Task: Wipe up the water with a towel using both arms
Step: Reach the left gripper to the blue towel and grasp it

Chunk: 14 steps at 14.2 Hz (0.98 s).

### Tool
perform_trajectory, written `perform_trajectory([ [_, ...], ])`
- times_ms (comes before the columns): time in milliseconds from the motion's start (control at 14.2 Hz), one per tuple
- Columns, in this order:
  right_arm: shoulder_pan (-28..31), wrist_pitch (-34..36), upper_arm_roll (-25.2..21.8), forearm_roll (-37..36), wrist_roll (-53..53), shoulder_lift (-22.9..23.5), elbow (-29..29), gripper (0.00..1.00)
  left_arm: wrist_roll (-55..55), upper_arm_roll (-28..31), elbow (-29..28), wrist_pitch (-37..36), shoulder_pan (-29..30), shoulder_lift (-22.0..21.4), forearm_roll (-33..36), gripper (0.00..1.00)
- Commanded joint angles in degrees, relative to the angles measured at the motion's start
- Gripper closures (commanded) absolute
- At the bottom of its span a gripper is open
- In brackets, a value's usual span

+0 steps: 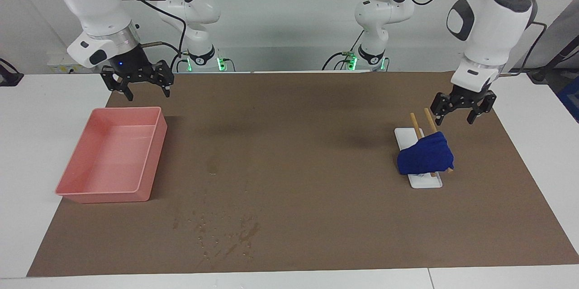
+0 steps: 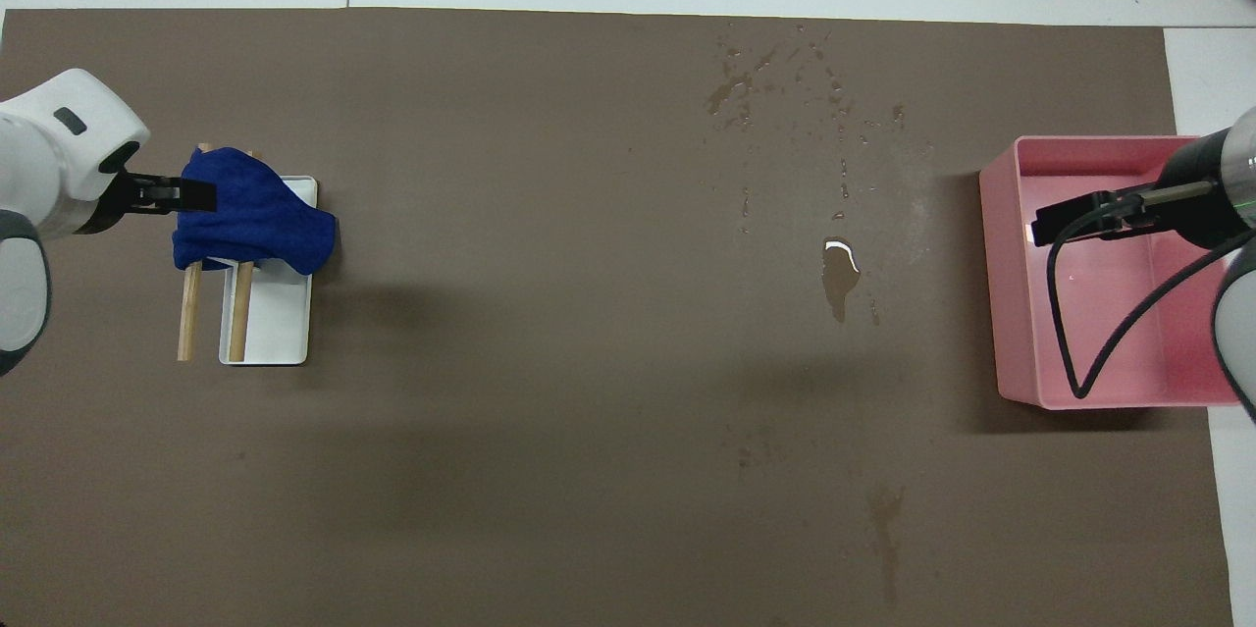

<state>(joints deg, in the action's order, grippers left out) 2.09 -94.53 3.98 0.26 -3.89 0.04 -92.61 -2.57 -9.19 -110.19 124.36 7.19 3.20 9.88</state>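
at the left arm's end of the mat: the wipe not yet begun

toward the left arm's end of the brown mat [image 1: 316,112], the blue towel [image 1: 425,157] is lying bundled over two wooden sticks [image 1: 429,119] that are resting across a small white tray [image 1: 429,181]. the left gripper [image 1: 457,117] is hanging in the air just over the stick ends beside the towel, its fingers standing apart and holding nothing. the right gripper [image 1: 145,92] is waiting above the mat's edge by the pink bin [image 1: 147,162], its fingers likewise spread and empty.

the water [image 2: 840,282], a small darker blotch with a bright glint at one rim, is lying on the mat between the towel and the pink bin, closer to the bin and well apart from the towel. scattered specks and streaks [image 2: 775,78] are lying farther from the robots.

progress, as judged: nothing is done so far. the towel is ungrasped and the blotch is unwiped. grasping, carrying, wiping and any part for the right arm are all remaining.

hard to make out: in the facing view the blotch is showing only faintly; in the overhead view the left gripper is overlapping the towel's edge, so contact cannot be read there, and the right gripper is partly cut off at the frame's edge.
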Motion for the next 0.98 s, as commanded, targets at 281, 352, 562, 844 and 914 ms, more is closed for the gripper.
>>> perform_trajectory([
  [281, 0.6, 0.4, 0.2, 1.1, 0.1, -1.0, -1.1, 0.00, -8.4, 0.0, -6.8, 8.5, -1.7, 0.4, 3.1, 0.16],
  [352, 0.6, 0.4, 0.2, 1.1, 0.1, -1.1, -1.2, 0.00, -8.3, 0.0, -6.9, 8.7, -1.3, 0.7, 4.3, 0.18],
  [562, 0.6, 0.4, 0.2, 1.1, 0.1, -1.1, -1.2, 0.00, -8.2, 0.0, -6.8, 8.8, -1.0, 1.2, 9.5, 0.22],
  [844, 0.6, 0.5, 0.2, 1.1, 0.1, -1.1, -1.3, 0.00, -8.8, 0.0, -6.8, 8.7, -1.4, 1.2, 9.9, 0.55],
  [914, 0.6, 0.5, 0.2, 1.1, 0.1, -1.1, -1.3, 0.00, -8.8, 0.0, -6.9, 8.7, -1.4, 1.2, 9.9, 0.66],
])
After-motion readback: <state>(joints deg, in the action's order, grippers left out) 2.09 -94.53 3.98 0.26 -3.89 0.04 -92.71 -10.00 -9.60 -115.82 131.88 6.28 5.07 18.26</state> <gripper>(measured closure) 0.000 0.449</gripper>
